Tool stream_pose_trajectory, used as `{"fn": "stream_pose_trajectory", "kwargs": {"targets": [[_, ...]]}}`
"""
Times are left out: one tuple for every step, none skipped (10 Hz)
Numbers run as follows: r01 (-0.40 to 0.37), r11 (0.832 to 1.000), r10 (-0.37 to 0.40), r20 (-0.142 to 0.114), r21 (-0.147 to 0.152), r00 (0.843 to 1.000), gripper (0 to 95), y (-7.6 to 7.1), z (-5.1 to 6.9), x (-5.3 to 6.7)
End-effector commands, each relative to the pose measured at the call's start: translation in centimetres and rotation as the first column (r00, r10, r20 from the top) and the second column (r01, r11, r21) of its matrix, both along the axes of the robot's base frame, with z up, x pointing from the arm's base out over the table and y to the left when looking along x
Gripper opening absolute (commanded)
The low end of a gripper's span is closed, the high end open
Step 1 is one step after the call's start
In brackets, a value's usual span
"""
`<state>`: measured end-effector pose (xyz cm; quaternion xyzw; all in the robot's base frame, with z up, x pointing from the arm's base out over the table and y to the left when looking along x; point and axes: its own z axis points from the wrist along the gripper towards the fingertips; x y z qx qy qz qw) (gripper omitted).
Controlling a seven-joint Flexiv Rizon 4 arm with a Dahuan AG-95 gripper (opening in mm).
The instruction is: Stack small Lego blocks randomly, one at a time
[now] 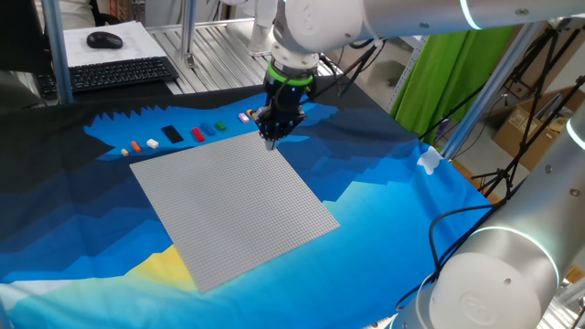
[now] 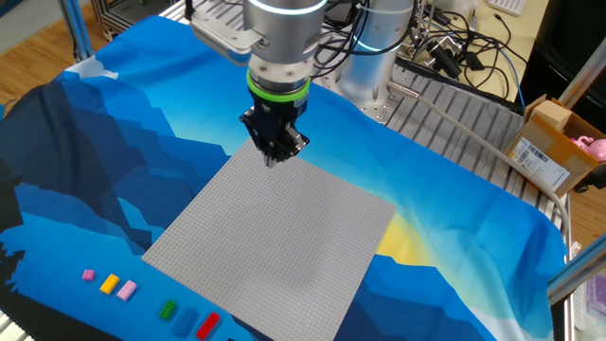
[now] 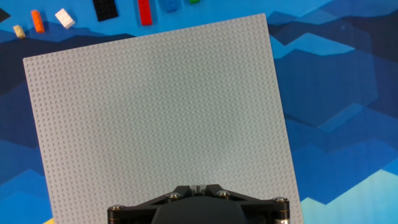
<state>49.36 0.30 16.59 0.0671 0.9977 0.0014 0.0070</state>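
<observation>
with the jaws of the gripper (image 1: pixel 271 139) pressed together and empty over the grey baseplate (image 2: pixel 284 237), the small lego blocks (image 1: pixel 174 135) lie in a row beside its edge, so the jaws are best spread before one is approached.

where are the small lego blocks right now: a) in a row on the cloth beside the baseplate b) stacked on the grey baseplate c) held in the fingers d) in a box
a: the small lego blocks lie in a row on the cloth along one edge of the grey baseplate, which is bare.
</observation>
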Motion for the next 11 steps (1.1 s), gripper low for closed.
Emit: {"fn": "stream_pose_trajectory", "kwargs": {"targets": [[-0.008, 1.000, 0.008, -0.011, 0.002, 1.000, 0.0, 0.08, 0.12, 0.00], [-0.009, 1.000, 0.009, -0.011, 0.002, 1.000, 0.0, 0.08, 0.12, 0.00], [-0.014, 1.000, 0.014, -0.011, 0.000, 1.000, 0.0, 0.08, 0.12, 0.00], [-0.020, 1.000, 0.020, -0.010, -0.002, 1.000, 0.0, 0.08, 0.12, 0.00], [-0.020, 1.000, 0.020, -0.006, -0.002, 1.000, 0.0, 0.08, 0.12, 0.00], [-0.017, 1.000, 0.017, 0.010, -0.003, 1.000, 0.0, 0.08, 0.12, 0.00], [-0.029, 1.000, 0.029, 0.017, -0.002, 0.999, 0.0, 0.08, 0.12, 0.00], [-0.037, 0.999, 0.037, 0.024, 0.002, 0.999, 0.0, 0.08, 0.12, 0.00], [-0.043, 0.999, 0.043, 0.052, 0.007, 0.998, 0.0, 0.08, 0.12, 0.00], [-0.056, 0.998, 0.056, 0.058, 0.004, 0.997, 0.0, 0.08, 0.12, 0.00], [-0.065, 0.998, 0.064, 0.058, 0.002, 0.996, 0.0, 0.08, 0.12, 0.00]]}}
